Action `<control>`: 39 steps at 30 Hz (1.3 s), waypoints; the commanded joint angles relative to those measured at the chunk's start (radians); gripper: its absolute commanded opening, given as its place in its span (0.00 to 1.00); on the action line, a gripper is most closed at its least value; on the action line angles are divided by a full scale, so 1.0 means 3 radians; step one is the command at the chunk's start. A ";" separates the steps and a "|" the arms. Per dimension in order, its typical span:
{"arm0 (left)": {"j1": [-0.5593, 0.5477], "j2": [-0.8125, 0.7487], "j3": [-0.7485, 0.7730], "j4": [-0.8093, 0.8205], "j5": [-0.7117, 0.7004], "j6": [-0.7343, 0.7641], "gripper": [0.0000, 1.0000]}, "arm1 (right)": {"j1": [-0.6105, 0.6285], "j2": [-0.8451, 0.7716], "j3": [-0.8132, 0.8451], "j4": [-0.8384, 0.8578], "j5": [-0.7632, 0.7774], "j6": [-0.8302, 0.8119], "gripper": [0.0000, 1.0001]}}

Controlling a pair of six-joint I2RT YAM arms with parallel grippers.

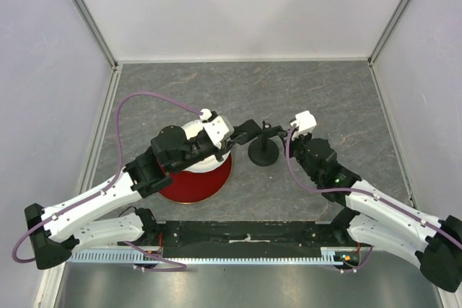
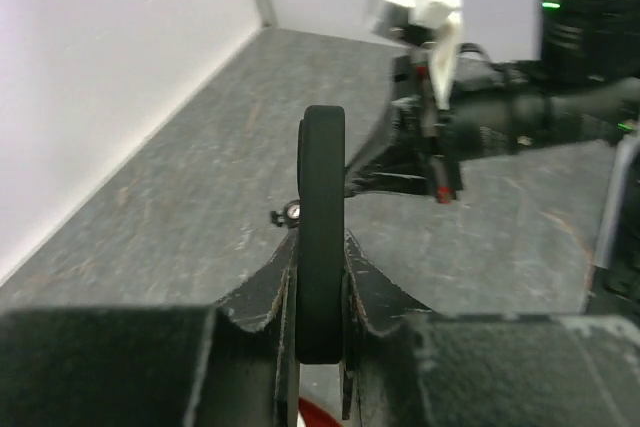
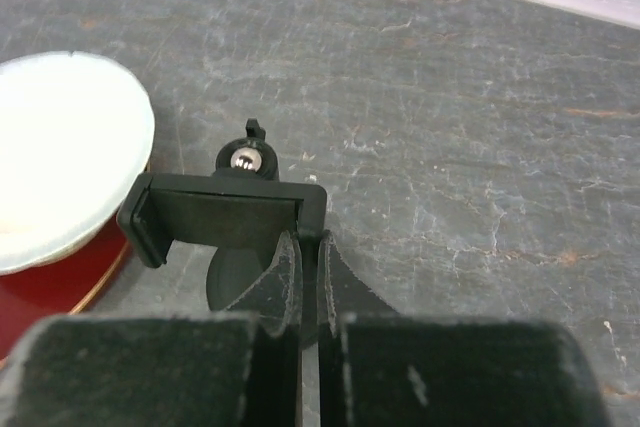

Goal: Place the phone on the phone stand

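Left jaws are clamped on the phone point(image 2: 321, 237), held edge-on and upright above the desk point(image 1: 325, 99), close to the phone stand point(image 1: 264, 149). Right jaws pinch the right end of its cradle point(image 3: 225, 219). The stand rests on the desk, just beside a red plate point(image 1: 198, 184) bearing a white plate point(image 3: 50, 157).

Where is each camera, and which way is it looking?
Top: above and behind, looking down on the table; left arm and right arm show.
Left wrist: on the left arm, looking forward past its fingers holding the phone edge-on, toward the right arm.
Right wrist: on the right arm, looking down past its fingers, shut on the stand.
Shared: top and right wrist both show the stand and white plate.
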 commanded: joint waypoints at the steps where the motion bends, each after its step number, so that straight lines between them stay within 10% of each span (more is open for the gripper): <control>1: -0.0009 -0.0141 0.0379 -0.0034 0.0849 -0.0014 0.02 | -0.0312 -0.0161 0.0205 -0.0319 -0.0994 -0.0178 0.00; 13: 0.0287 0.0793 0.1059 -0.0823 0.3262 0.0282 0.02 | -0.1146 0.0370 0.0533 -0.0411 -0.2856 -0.0014 0.00; 21: 0.0538 0.1898 0.2250 -0.1987 0.3678 0.1268 0.02 | -0.1427 0.0621 0.0656 -0.0427 -0.3465 -0.0091 0.00; 39: 0.1049 0.2783 0.2670 -0.1841 0.4051 0.1377 0.02 | -0.1550 0.0729 0.0671 -0.0350 -0.3655 -0.0035 0.00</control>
